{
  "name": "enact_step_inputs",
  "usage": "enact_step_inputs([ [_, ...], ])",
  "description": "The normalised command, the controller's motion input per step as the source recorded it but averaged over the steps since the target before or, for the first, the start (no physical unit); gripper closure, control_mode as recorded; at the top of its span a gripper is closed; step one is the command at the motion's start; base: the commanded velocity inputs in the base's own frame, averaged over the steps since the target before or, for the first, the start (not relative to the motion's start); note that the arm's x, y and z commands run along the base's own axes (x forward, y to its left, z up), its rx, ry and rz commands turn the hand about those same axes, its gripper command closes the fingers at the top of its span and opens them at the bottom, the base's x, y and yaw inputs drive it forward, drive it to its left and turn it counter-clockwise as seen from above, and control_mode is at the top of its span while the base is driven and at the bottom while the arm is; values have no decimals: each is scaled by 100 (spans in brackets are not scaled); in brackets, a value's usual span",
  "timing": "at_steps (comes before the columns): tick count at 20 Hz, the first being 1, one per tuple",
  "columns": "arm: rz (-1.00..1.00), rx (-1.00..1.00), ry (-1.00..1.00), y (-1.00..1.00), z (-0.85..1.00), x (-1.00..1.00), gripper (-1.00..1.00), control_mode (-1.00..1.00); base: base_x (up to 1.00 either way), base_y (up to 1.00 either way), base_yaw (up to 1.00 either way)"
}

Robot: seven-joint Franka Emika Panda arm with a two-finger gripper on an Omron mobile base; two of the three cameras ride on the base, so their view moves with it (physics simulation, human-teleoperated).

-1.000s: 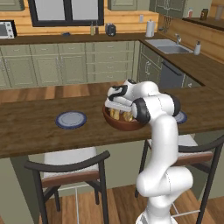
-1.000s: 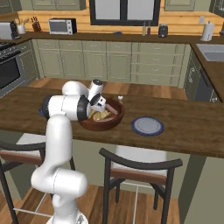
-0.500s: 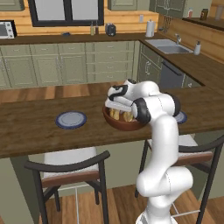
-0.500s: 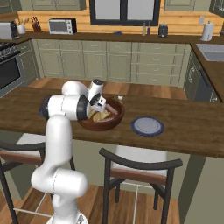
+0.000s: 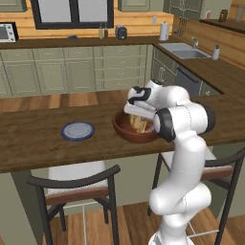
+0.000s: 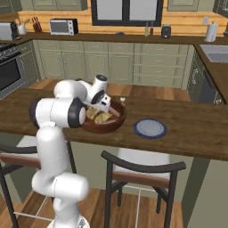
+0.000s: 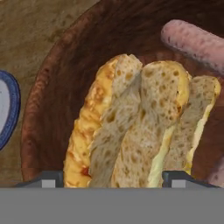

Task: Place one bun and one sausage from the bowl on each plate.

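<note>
Left base view: the gripper [image 5: 135, 117] is reaching down into the bowl [image 5: 125, 131]; one plate [image 5: 77, 130] is lying well off to its side.
Right base view: a second plate [image 6: 150, 128] is sitting beside the bowl.
Hand view: jaws are standing wide, straddling a bun [image 7: 131, 127] between the fingertips [image 7: 52, 178]; grip cannot be told. A sausage [image 7: 197, 43] is lying beyond.

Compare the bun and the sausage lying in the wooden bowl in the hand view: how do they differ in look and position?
Colour: the bun is golden-yellow with pale, porous crumb; the sausage is smooth and pinkish-brown.
Shape: the bun looks broad and split into slabs; the sausage is a slim, round-ended cylinder.
Position: the bun lies between the gripper fingertips; the sausage lies beyond it, near the far wall.
Both rest inside the bowl.
</note>
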Motion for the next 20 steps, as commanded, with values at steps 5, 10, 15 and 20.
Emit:
enact_step_inputs([
  [5,-1,-6,7,-82,35,-24,100,-100,0,0,0],
  [10,0,-3,18,-80,62,0,100,-100,0,0,0],
  [15,0,0,28,-100,42,-13,100,-100,0,0,0],
  [20,1,-1,10,-100,-20,-23,100,-100,0,0,0],
])
